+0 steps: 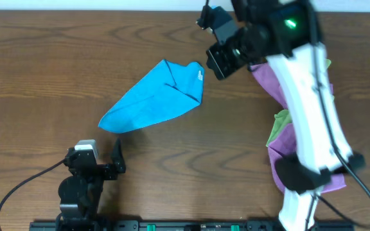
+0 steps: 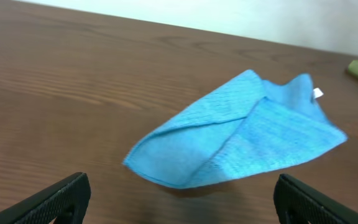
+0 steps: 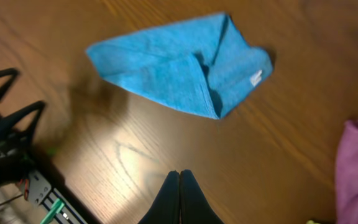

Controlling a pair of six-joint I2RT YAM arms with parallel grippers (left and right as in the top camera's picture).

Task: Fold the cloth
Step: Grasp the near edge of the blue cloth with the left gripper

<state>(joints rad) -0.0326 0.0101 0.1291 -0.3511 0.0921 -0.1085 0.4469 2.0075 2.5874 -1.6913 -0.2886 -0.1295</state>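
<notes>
Nearest the base, the left gripper [image 2: 180, 186] sits low over the wooden table [image 1: 44, 64] with its jaws spread wide and nothing between them; its two black fingers [image 2: 61, 199] frame the bottom corners of its wrist view.

Just beyond it lies the cloth [image 1: 156, 96], bright sky-blue microfibre, roughly mid-table and apart from both grippers; it is already doubled into a loose wedge, its narrow rounded end pointing toward the left gripper and its broad end away from it. One flap overlaps the other along a raised diagonal crease; the small white tag [image 1: 201, 76] sits at the far corner.

It looks light, limp and a little grippy; it should drape instead of holding a shape, and a pinch may catch one layer only. The far corners beside the tag, or the near tip, seem the best holds.

Farther off, the right gripper [image 3: 180, 175] hovers above the table with its jaws pressed together on nothing; behind that arm lie purple cloths [image 1: 281, 83] and a lime-green cloth [image 1: 278, 125].
</notes>
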